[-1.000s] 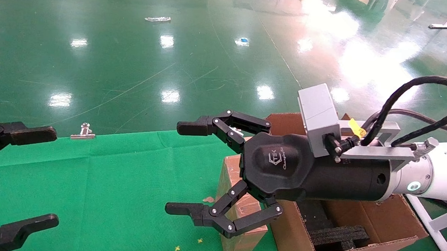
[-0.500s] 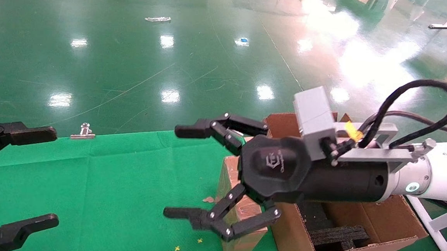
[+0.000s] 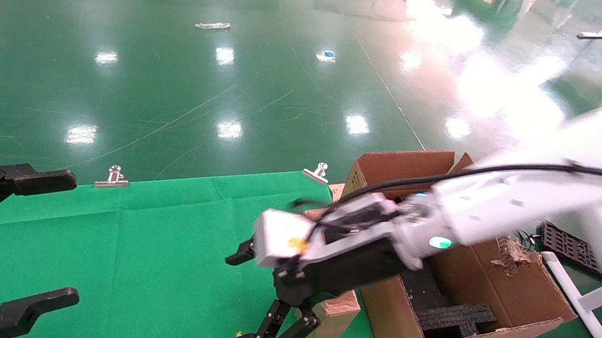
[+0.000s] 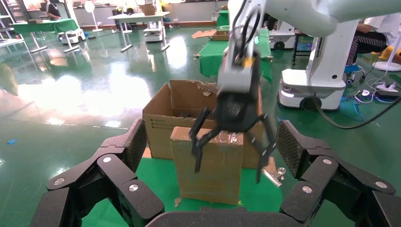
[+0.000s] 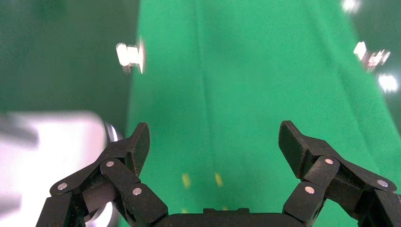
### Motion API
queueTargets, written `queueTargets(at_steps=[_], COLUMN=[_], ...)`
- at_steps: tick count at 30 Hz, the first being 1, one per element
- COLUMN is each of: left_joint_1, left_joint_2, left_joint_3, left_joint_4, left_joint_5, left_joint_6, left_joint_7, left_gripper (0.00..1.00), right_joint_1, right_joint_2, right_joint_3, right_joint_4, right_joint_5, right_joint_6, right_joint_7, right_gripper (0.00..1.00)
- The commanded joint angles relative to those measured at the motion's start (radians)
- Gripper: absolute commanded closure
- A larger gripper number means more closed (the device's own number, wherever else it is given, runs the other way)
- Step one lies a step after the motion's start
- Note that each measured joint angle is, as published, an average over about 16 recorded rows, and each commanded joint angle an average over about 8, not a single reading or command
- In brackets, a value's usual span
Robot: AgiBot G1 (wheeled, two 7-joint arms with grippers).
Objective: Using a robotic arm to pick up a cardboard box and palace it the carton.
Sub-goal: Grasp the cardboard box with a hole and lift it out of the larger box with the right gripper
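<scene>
The small taped cardboard box stands upright on the green cloth, against the near left side of the large carton. It also shows in the left wrist view, in front of the carton. The robotic arm on my right is tipped steeply down. Its right gripper is open, fingers pointing down at the cloth by the box's top left side. In the left wrist view the right gripper hangs open in front of the box. The right wrist view shows only cloth between the open right gripper. My left gripper is open at the far left.
Green cloth covers the table. Metal binder clips sit on its far edge. Black foam inserts lie inside the carton. Shiny green floor lies beyond. A white frame leg stands right of the carton.
The right arm has swung from level to steeply downward. Its open gripper dropped toward the cloth beside the box's top. The left gripper, box and carton have not moved.
</scene>
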Motion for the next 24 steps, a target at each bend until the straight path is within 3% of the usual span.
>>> queueTargets(at_steps=[1, 9, 17, 24], left_joint_1=[0.0, 0.0, 0.0, 0.0], left_joint_2=[0.0, 0.0, -0.001, -0.001], left_joint_3=[0.0, 0.001, 0.001, 0.002], left_joint_4=[0.0, 0.0, 0.0, 0.0], left_joint_5=[0.0, -0.001, -0.001, -0.001], left_joint_6=[0.0, 0.0, -0.001, -0.001], left_joint_7=[0.0, 0.0, 0.001, 0.001], left_gripper=[0.0, 0.0, 0.0, 0.0], right_joint_1=[0.063, 0.315, 0.565, 0.668], right_joint_2=[-0.046, -0.104, -0.071, -0.081], right_joint_3=[-0.072, -0.333, -0.544, -0.717], right_joint_4=[0.001, 0.0, 0.002, 0.005], right_joint_5=[-0.098, -0.268, -0.221, -0.189], right_joint_6=[-0.015, -0.028, -0.027, -0.017], right_joint_7=[0.024, 0.175, 0.239, 0.251], right_gripper=[0.0, 0.0, 0.0, 0.0])
